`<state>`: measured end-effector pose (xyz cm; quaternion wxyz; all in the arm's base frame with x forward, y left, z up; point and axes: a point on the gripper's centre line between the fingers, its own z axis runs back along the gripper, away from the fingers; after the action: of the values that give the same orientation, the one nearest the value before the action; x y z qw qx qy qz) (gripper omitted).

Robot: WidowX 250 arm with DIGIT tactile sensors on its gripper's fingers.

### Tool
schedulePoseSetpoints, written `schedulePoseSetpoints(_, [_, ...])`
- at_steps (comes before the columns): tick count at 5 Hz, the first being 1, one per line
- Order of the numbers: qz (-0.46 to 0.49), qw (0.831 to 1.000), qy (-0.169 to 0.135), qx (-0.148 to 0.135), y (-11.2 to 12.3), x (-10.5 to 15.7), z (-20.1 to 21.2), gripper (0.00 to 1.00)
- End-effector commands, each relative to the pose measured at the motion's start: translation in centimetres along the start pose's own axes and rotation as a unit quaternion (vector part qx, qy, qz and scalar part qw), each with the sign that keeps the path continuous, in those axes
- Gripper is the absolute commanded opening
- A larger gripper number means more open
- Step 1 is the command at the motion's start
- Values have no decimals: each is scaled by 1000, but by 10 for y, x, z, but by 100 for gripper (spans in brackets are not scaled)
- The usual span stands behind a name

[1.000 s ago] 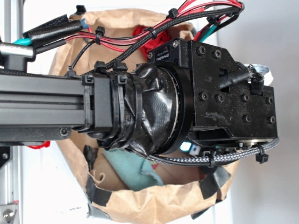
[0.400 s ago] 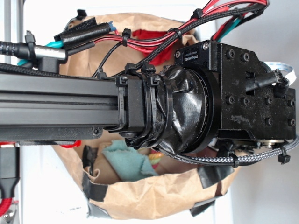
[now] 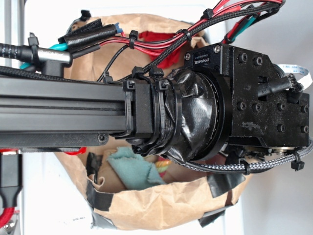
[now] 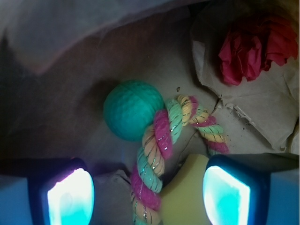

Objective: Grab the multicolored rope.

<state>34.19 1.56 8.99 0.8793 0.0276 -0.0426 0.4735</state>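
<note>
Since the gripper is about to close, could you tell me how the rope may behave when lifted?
The rope looks like soft twisted cord, already bent, so it will probably flop. The green ball beside it may roll. The fibrous surface should grip well between the open gripper fingers.

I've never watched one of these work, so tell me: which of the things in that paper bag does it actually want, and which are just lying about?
Wanted:
- multicolored rope
- the hand, open, one finger either side of the rope

Just lying about:
- green ball
- yellow sponge wedge
- teal cloth
- crumpled red item
- the paper bag itself
</note>
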Motion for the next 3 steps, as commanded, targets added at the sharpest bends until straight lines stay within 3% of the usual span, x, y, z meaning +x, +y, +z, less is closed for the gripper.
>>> schedulePoseSetpoints(1, [-25,997,-26,-63,-4,10,11,100])
schedulePoseSetpoints(2, [-29,997,-39,-61,-3,18,1,100])
schedulePoseSetpoints(3, [-29,997,-63,-36,4,32,-21,100])
